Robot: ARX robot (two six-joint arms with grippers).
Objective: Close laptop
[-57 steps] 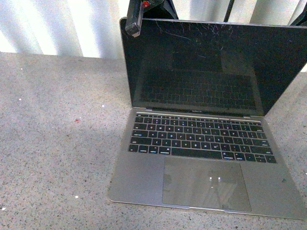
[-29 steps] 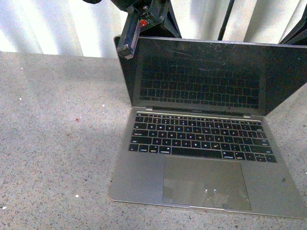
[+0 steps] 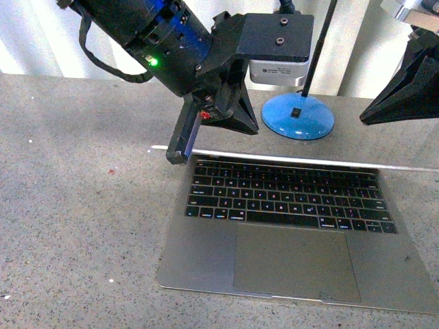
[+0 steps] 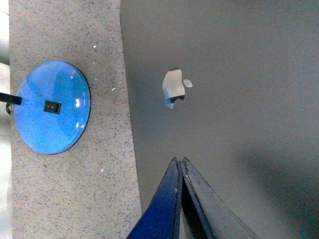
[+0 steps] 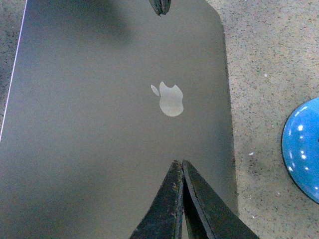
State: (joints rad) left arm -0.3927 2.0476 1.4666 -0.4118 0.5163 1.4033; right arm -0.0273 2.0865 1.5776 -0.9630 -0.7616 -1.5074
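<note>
The laptop [image 3: 288, 264] lies on the speckled table with its keyboard and trackpad showing. In the front view its lid [image 3: 295, 160] is edge-on, a thin pale line above the keys, lowered partway. My left gripper [image 3: 178, 152] is shut, its tip at the lid's left corner. My right gripper [image 3: 365, 120] is shut and sits above the lid's right part. The left wrist view shows the plain grey lid [image 4: 224, 74] and pale logo past the shut gripper [image 4: 178, 160]. The right wrist view shows the lid [image 5: 99, 99] under the shut gripper [image 5: 178, 162].
A lamp with a round blue base [image 3: 298, 115] and a thin black stalk stands on the table just behind the laptop; it also shows in the left wrist view [image 4: 50, 107] and the right wrist view [image 5: 305, 154]. White curtain at the back.
The lid has swung down toward the keyboard, from upright with its dark screen showing to edge-on. My left arm has come down and forward with it. My right gripper has come into view.
</note>
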